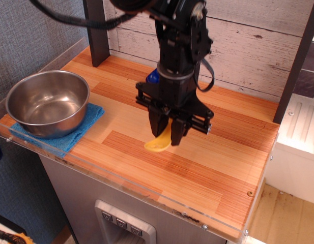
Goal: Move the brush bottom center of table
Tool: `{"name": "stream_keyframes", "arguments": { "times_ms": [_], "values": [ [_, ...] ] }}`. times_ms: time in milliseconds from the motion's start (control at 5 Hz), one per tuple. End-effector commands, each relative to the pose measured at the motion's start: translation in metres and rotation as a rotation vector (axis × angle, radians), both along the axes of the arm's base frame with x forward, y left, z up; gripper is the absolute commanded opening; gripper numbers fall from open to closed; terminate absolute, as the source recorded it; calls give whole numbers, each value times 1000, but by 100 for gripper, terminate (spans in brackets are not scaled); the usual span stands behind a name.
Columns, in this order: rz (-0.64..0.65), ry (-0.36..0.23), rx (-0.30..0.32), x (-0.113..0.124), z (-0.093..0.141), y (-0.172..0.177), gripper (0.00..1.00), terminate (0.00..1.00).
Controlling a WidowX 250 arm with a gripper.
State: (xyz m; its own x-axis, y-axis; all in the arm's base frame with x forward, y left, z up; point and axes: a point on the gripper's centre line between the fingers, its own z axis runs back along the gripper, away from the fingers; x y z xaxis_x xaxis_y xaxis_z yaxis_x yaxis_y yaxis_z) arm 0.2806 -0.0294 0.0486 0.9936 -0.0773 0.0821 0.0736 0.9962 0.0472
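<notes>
My gripper [167, 136] is shut on the yellow brush [159, 143] and holds it over the middle of the striped wooden table [212, 168], toward the front edge. Only the brush's yellow lower end sticks out below the black fingers [157, 127]; its bristles and star cutout are hidden. I cannot tell whether the brush touches the wood. The arm rises from the gripper toward the back wall.
A steel bowl [47, 101] sits on a blue cloth [70, 134] at the left front corner. A blue toy grape cluster [152, 77] peeks out behind the arm near the back. A dark post [95, 30] stands at the back left. A clear acrylic rim [146, 195] runs along the front edge.
</notes>
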Motion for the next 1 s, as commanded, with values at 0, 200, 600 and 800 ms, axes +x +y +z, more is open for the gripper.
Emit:
{"name": "stream_keyframes", "arguments": {
  "times_ms": [0, 200, 600, 800],
  "values": [
    [-76, -64, -41, -1, 9, 11, 0, 0],
    [-87, -56, -14, -2, 10, 10, 100, 0],
    [-16, -69, 4, -7, 57, 37, 100, 0],
    [47, -69, -5, -7, 91, 82, 100, 0]
  ]
}}
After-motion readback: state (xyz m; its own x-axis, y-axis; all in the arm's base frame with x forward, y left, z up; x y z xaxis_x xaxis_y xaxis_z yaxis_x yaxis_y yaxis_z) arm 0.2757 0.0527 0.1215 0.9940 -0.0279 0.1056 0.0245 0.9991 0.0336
